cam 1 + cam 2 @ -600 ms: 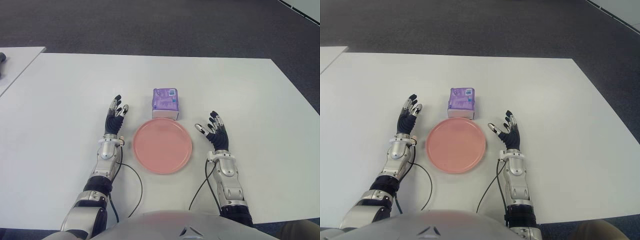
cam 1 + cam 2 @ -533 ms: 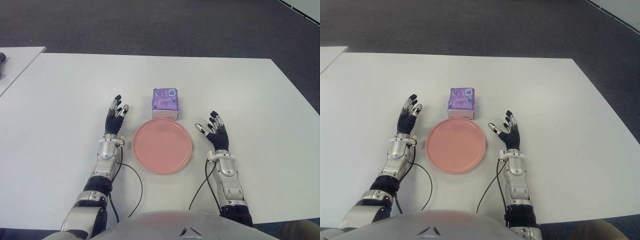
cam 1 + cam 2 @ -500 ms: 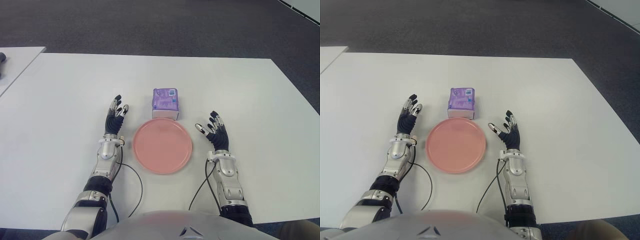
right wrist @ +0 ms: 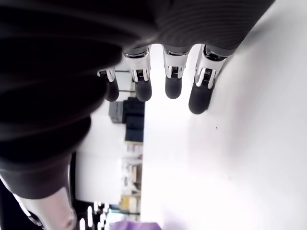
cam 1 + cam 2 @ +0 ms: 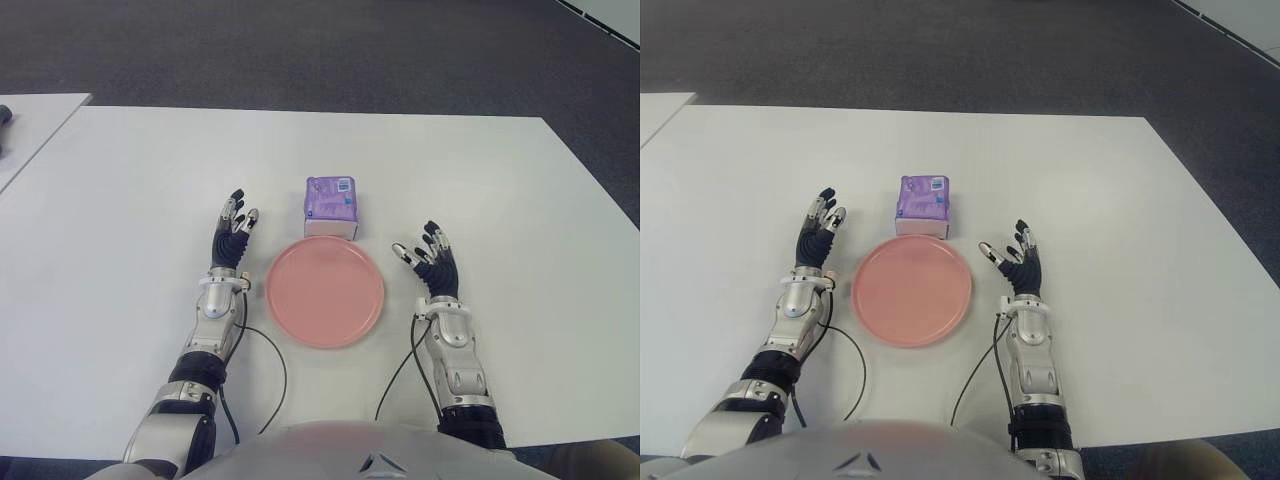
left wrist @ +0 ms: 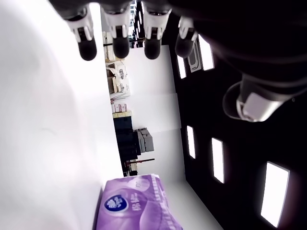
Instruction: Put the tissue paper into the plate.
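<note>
White rectangular table (image 5: 120,200), purple plastic-wrapped tissue paper pack (image 5: 331,205) just beyond round pink plate (image 5: 324,292), left hand (image 5: 231,240) and right hand (image 5: 432,266) flanking plate, fingers spread, holding nothing.

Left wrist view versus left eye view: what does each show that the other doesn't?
Only the left wrist view shows the left robot hand close up, fingers extended and holding nothing, plus shelving in the room behind. Only the left eye view shows the pink plate, the right robot hand beside it on the right, the whole white table and dark floor. Both show the purple tissue pack, ungrasped on the table.
</note>
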Robot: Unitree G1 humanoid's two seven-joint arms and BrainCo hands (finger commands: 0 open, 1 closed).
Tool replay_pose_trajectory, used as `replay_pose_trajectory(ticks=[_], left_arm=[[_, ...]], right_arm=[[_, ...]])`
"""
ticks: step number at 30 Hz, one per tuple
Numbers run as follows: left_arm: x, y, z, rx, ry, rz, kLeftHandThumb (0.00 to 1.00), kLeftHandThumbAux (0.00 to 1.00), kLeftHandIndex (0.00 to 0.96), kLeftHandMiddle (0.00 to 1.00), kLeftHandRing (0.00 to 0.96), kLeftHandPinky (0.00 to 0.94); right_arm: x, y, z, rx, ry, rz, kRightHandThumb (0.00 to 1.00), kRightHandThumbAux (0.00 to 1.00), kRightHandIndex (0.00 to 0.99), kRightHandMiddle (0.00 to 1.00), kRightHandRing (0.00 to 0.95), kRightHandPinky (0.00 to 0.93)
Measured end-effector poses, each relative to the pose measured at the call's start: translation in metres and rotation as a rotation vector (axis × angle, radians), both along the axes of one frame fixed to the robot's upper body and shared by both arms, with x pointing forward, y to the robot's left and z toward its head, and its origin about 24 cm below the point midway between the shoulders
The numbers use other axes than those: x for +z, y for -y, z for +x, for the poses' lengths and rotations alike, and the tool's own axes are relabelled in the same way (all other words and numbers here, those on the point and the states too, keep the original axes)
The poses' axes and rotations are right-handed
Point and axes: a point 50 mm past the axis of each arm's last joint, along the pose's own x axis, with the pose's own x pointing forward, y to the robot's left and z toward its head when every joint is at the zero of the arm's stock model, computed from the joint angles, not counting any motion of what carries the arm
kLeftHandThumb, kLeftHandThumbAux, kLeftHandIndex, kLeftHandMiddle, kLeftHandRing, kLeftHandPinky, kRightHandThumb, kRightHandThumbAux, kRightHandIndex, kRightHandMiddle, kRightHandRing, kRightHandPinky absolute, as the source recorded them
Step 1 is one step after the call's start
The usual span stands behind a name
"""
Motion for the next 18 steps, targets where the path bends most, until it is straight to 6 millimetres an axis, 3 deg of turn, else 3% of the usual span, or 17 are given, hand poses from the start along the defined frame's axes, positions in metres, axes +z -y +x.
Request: replay_pose_trajectory(ticks=[9,14,18], left_arm=[[0.000,0.003,0.001,0.015,-0.002,-0.001,0.000,0.424,0.000,0.000,0.000,0.000],[0.000,0.004,0.001,0.020,-0.001,0.003,0.000,0.417,0.000,0.000,0.000,0.000],[0.001,0.005,0.002,0.020,-0.001,0.005,0.000,0.415,0.000,0.000,0.000,0.000]], right_arm=[[0.081,0.007,0.022,-0.098,0.437,-0.155,0.104,0.737,0.047,0.033,0.030,0.053],[0.125,0.000,0.041,-0.113,0.651,-0.159,0.147,0.751,0.089,0.052,0.041,0.053],[0.144,-0.009,0.055,-0.067,0.749,-0.141,0.207,0.765,0.108,0.068,0.052,0.076]])
